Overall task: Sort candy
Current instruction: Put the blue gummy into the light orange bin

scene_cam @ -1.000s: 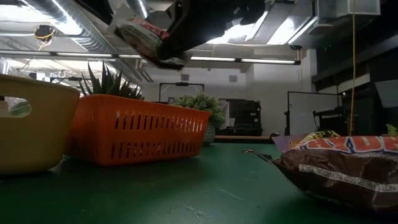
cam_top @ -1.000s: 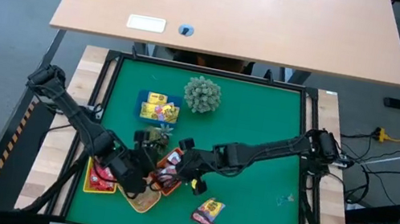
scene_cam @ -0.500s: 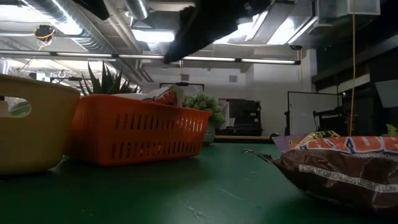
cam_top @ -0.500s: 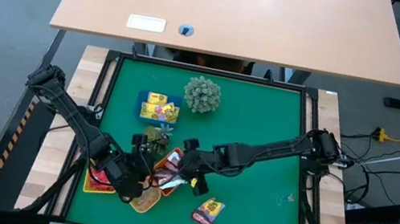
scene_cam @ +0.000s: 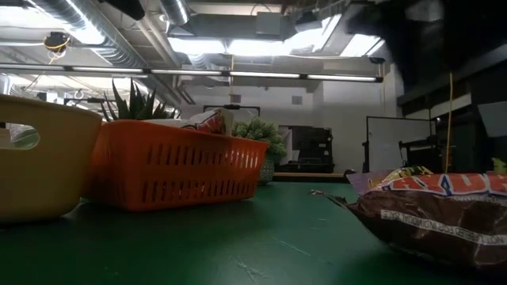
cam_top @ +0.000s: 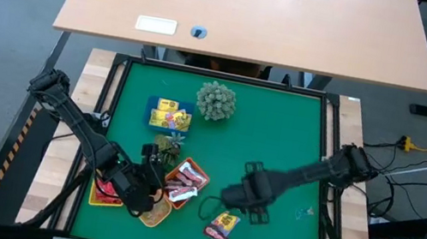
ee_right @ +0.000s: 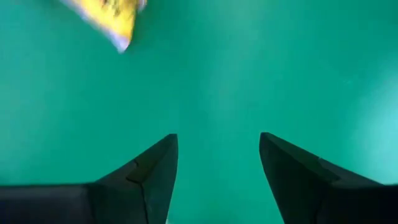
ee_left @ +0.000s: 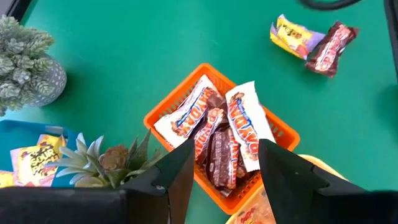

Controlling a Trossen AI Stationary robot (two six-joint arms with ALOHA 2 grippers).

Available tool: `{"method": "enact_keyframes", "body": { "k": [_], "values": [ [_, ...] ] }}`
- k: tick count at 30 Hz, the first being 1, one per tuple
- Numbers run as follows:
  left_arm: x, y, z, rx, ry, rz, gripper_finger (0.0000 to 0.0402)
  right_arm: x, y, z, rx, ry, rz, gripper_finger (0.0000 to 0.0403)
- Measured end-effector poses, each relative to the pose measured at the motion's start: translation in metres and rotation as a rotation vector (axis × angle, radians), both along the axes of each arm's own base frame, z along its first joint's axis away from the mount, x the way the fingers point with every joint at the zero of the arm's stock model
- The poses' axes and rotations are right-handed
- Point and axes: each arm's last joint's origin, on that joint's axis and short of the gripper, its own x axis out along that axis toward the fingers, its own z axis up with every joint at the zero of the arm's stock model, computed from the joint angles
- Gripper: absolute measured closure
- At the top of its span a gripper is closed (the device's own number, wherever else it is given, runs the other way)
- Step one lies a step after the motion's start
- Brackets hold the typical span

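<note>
2 loose candy packets (cam_top: 221, 228) lie diagonally.

Setting: robotics lab or workshop. Green work mat (cam_top: 280, 139) in a black frame on a wooden bench, cables (cam_top: 416, 153) trailing at 3 o'clock. Bare wooden desk (cam_top: 257, 14) at 12 o'clock. Overhead: exposed ducting (scene_cam: 71, 24), strip lights (scene_cam: 317, 77); dark equipment (scene_cam: 305, 150) against the far wall.

large lettering legible on candy wrappers (ee_left: 239, 122), only small print blurred
</note>
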Motion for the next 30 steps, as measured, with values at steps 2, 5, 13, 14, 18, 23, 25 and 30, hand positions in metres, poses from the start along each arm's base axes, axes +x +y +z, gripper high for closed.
{"method": "enact_keyframes", "body": {
  "k": [2,5,13,14,18,23,25,30],
  "values": [
    [0.0,0.0,0.0,-0.003,-0.004,0.001,0.0239,-0.014,0.009,-0.002,-0.014,0.013,-0.008,0.0177],
    [0.001,0.0,0.0,-0.006,-0.01,0.003,0.0239,-0.038,0.017,-0.009,-0.004,0.051,-0.043,0.0178],
    [0.006,0.006,0.001,-0.007,-0.016,0.029,0.0239,-0.106,0.007,-0.038,-0.035,0.179,-0.263,0.0178],
    [0.006,0.007,0.001,-0.007,-0.016,0.033,0.0239,-0.113,0.007,-0.043,-0.03,0.197,-0.286,0.0178],
    [0.008,0.011,0.001,-0.006,-0.016,0.048,0.0239,-0.134,0.007,-0.06,-0.015,0.292,-0.337,0.0178],
    [0.01,0.014,0.001,-0.006,-0.016,0.06,0.0239,-0.151,0.008,-0.08,-0.019,0.393,-0.327,0.0178],
    [0.01,0.014,0.001,-0.006,-0.016,0.06,0.0239,-0.157,0.007,-0.087,-0.028,0.408,-0.319,0.0178],
    [0.01,0.014,0.001,-0.006,-0.015,0.059,0.0239,-0.161,0.006,-0.102,-0.011,0.397,-0.311,0.0178]
  ]
}}
